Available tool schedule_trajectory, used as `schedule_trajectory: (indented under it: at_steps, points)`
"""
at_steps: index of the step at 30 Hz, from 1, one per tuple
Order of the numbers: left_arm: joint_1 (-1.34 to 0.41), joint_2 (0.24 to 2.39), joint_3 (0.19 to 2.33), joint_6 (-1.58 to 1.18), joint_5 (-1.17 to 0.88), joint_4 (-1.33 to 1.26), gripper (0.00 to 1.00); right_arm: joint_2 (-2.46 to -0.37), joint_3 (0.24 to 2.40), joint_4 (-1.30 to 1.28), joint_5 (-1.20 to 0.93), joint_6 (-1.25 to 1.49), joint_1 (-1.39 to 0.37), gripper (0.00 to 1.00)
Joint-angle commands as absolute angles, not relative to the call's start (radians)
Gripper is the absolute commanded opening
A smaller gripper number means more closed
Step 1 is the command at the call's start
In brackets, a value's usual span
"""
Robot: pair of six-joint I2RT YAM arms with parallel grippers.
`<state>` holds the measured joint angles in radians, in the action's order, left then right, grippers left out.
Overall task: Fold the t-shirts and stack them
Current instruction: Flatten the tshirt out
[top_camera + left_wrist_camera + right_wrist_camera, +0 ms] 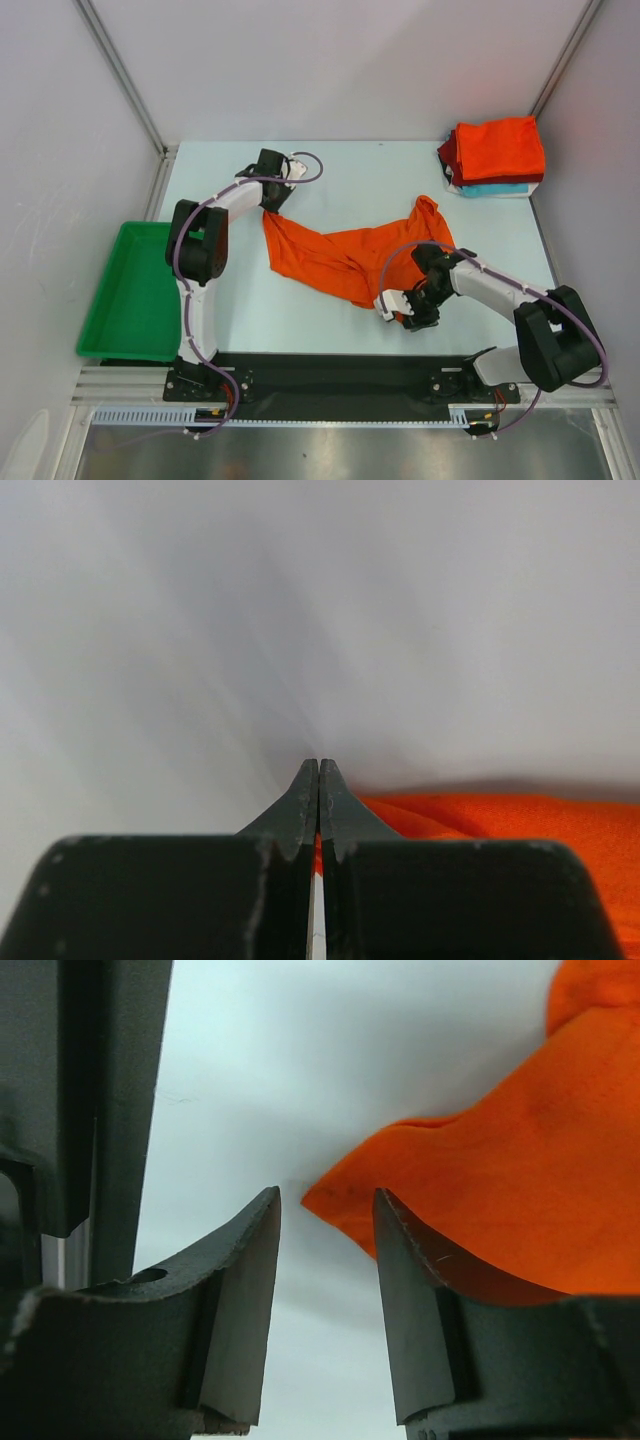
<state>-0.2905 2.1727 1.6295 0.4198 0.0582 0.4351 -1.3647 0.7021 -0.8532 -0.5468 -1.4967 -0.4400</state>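
A bright orange t-shirt [345,255] lies crumpled and stretched across the middle of the table. My left gripper [273,200] is shut on its far left corner; in the left wrist view the fingers [300,805] meet with orange cloth [500,820] pinched between them and trailing right. My right gripper [398,312] hovers low at the shirt's near corner. In the right wrist view it [326,1198] stands open, with the pointed cloth corner [345,1195] lying between the fingertips, untouched. A stack of folded t-shirts [497,152], orange-red on top over dark red and teal, sits at the back right.
A green plastic tray [130,295] sits on the table's left edge beside the left arm. White walls and metal posts enclose the table [360,180] on three sides. A black base strip [340,375] runs along the near edge.
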Motion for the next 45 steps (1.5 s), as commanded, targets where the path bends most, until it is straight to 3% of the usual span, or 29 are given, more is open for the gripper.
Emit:
schedule_trajectory:
  at_steps: [1, 6, 9, 10, 11, 16, 25, 31, 38, 45]
  points:
    - [-0.293, 2.131, 1.655, 0.429, 0.069, 0.417, 0.00, -1.373, 0.684, -0.856, -0.537, -1.532, -0.457, 0.46]
    - [-0.293, 2.131, 1.657, 0.430, 0.072, 0.417, 0.00, -1.388, 0.676, -0.825, -0.512, -1.508, -0.466, 0.37]
    - [-0.293, 2.126, 1.654, 0.431, 0.074, 0.419, 0.00, -1.405, 0.680, -0.789, -0.488, -1.480, -0.468, 0.22]
    - [-0.293, 2.125, 1.652, 0.434, 0.074, 0.417, 0.00, -1.408, 0.680, -0.761, -0.479, -1.451, -0.468, 0.05]
    - [-0.295, 2.123, 1.651, 0.434, 0.074, 0.419, 0.00, -1.411, 0.683, -0.746, -0.468, -1.433, -0.468, 0.00]
    - [-0.304, 2.073, 1.654, 0.445, 0.072, 0.436, 0.01, -1.358, 0.759, -0.697, -0.422, -1.309, -0.436, 0.00]
    - [-0.416, 1.821, 1.712, 0.459, 0.080, 0.477, 0.00, -1.339, 1.250, -0.599, -0.353, -1.095, -0.308, 0.00]
    - [-0.429, 1.681, 1.812, 0.501, 0.146, 0.459, 0.00, -1.407, 1.504, -0.494, -0.285, -0.973, -0.226, 0.00]
    - [-0.433, 1.648, 2.073, 0.583, 0.195, 0.517, 0.01, -1.414, 1.739, -0.408, -0.218, -0.890, -0.141, 0.00]
    - [-0.489, 1.531, 2.125, 0.641, 0.221, 0.482, 0.00, -1.272, 1.815, -0.365, -0.153, -0.856, -0.118, 0.00]
